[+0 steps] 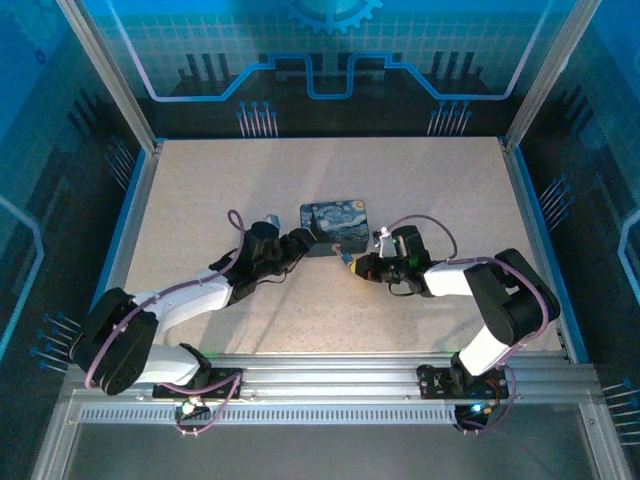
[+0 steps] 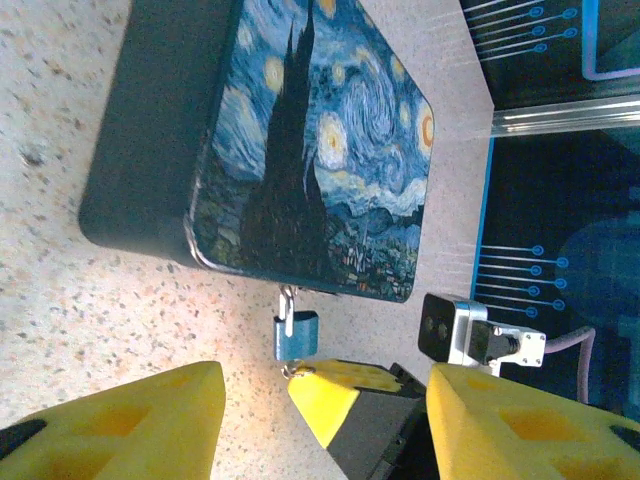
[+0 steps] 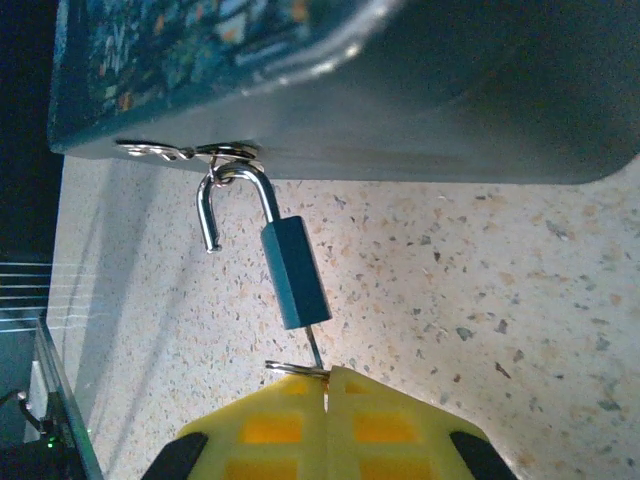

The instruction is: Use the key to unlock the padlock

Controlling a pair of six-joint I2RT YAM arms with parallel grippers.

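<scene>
Pinching key (image 3: 313, 350) under padlock (image 3: 295, 272) — right hand (image 3: 327, 385); left hand (image 1: 303, 240) wide, beside tin (image 2: 300, 150) edge.

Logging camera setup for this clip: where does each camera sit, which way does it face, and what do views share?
Top external: above and behind the arms, looking down at the table; both arms, left gripper, right gripper.
Left wrist: low over the table, facing the tin and padlock; own yellow fingers.
Right wrist: low, facing padlock and key; own fingers closed on the key.
Shared: both wrist views show tin and padlock.
</scene>
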